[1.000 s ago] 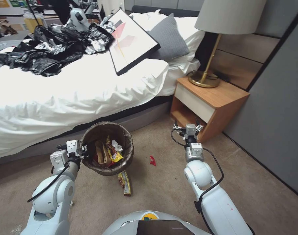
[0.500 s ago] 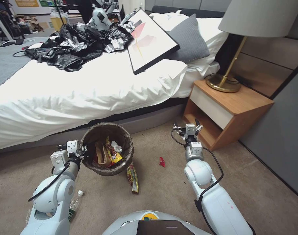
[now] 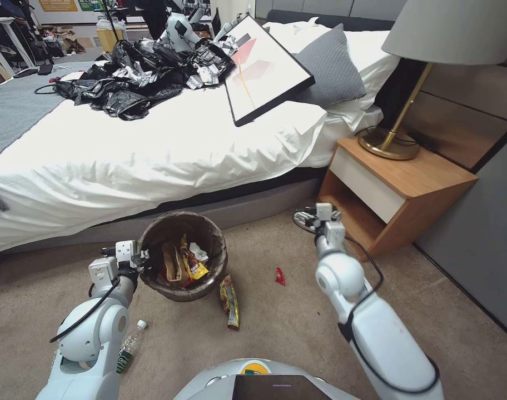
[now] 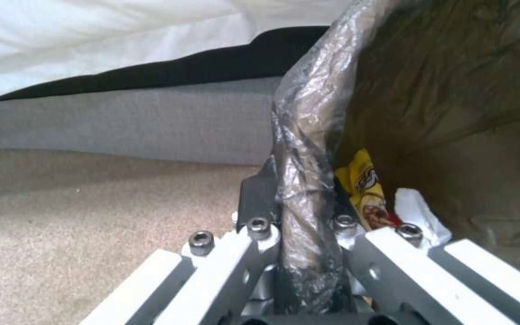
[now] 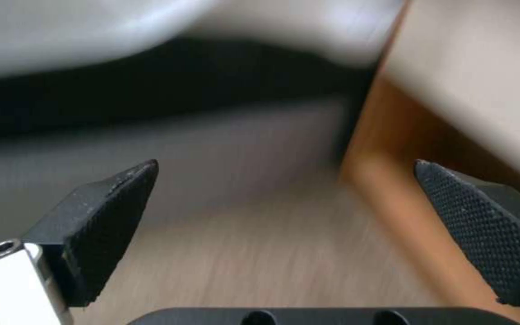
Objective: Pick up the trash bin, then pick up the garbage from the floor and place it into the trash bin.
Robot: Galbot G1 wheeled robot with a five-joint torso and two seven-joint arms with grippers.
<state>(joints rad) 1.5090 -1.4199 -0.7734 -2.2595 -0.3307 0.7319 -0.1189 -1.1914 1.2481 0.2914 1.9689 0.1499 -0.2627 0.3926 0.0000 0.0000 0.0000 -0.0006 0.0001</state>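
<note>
Trash bin (image 3: 184, 255): round bucket with a crinkly dark bag folded over the rim, held up just in front of the bed (image 3: 153, 144), left of the nightstand (image 3: 395, 191). A tan paper bag, yellow wrappers and a white scrap are already inside.

Left gripper (image 3: 141, 260): jaws clamped shut on the bin's near-left rim, one finger (image 4: 259, 198) outside and the other inside, bag plastic bunched between them.

Right gripper (image 3: 313, 215): held above the carpet between bin and nightstand, close to the nightstand's open lower shelf. Jaws spread wide, nothing in them. The black pads (image 5: 113, 212) are knurled and wedge shaped.

Garbage on the floor: a long yellow-brown wrapper (image 3: 229, 301) lies flat just right of the bin, a tiny red scrap (image 3: 279, 276) sits a bit farther right, and a clear green-labelled bottle (image 3: 127, 347) lies left of the bin, half tucked beside the left arm.

In the way: the bed's grey base runs right behind the bin, and the wooden nightstand corner boxes in the right side.

Open room: bare tan carpet (image 3: 276, 333) in front of the bin, plus a strip running toward the grey wall (image 3: 476, 233).

On the bed, well behind the bin: white rumpled sheet, a heap of black plastic bags (image 3: 137, 83), a framed picture (image 3: 267, 69) leaning on a grey pillow (image 3: 334, 69).

On the nightstand: a brass lamp (image 3: 398, 139).
</note>
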